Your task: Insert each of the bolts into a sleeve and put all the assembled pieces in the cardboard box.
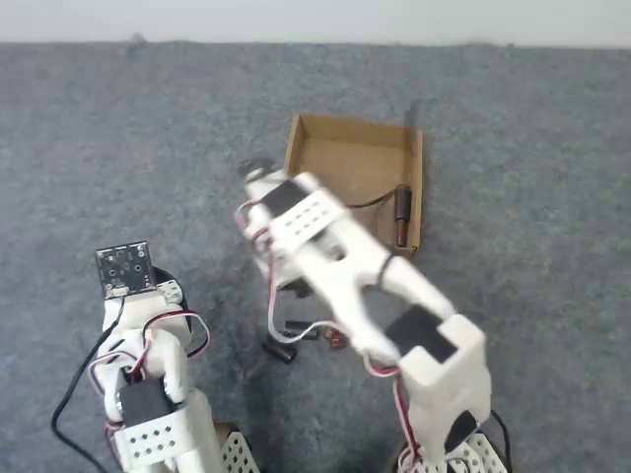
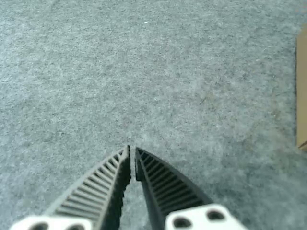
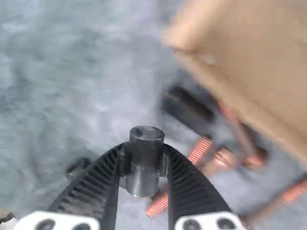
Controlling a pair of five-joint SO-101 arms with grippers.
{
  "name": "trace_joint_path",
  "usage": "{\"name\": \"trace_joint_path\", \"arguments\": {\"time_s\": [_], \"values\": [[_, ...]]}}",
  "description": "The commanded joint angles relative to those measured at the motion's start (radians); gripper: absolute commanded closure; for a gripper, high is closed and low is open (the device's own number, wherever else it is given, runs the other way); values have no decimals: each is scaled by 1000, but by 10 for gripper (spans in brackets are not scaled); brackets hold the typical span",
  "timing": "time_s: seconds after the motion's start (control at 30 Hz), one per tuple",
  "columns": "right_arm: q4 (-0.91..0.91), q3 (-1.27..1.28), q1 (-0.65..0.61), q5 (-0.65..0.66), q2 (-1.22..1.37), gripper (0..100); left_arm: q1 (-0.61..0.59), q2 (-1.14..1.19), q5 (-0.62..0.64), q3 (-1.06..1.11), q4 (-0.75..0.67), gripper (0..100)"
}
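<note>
Bolts (image 3: 200, 149) of copper-coloured threaded metal lie loose among black tubular sleeves (image 3: 188, 108) on the grey felt worktop (image 1: 118, 128), toward its near edge and under the right arm. The left gripper (image 2: 133, 151) hangs by that edge too, jaws closed on nothing. Farther in, the right gripper (image 3: 144, 154) has its jaws clamped on a short dark metal cylinder (image 3: 145, 143), probably a sleeve, held upright just outside the open brown cardboard box (image 1: 296, 148). One dark-and-copper assembled piece (image 1: 401, 212) lies inside, along the box's right wall. Assembly looks to be the step in hand. Next, the held part needs lining up squarely with a bolt's shank.
</note>
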Motion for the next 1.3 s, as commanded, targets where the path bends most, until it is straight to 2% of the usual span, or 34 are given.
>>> {"name": "trace_joint_path", "arguments": {"time_s": [0.0, 0.17, 0.43, 0.73, 0.9, 1.27], "values": [[70, -43, 108, 20, -140, 991, 2, -15, -8, -7, -26, 987], [117, -41, 262, 87, -217, 991, 2, -15, -8, -7, -25, 987], [71, 101, 588, 89, -294, 991, 2, -15, -8, -7, -23, 987], [-84, 462, 776, 98, -535, 991, 2, -15, -8, -7, -23, 987], [-183, 657, 858, 166, -648, 991, 2, -14, -8, -7, -23, 987], [-392, 933, 1156, 295, -690, 991, 2, -14, -8, -7, -21, 987]]}}
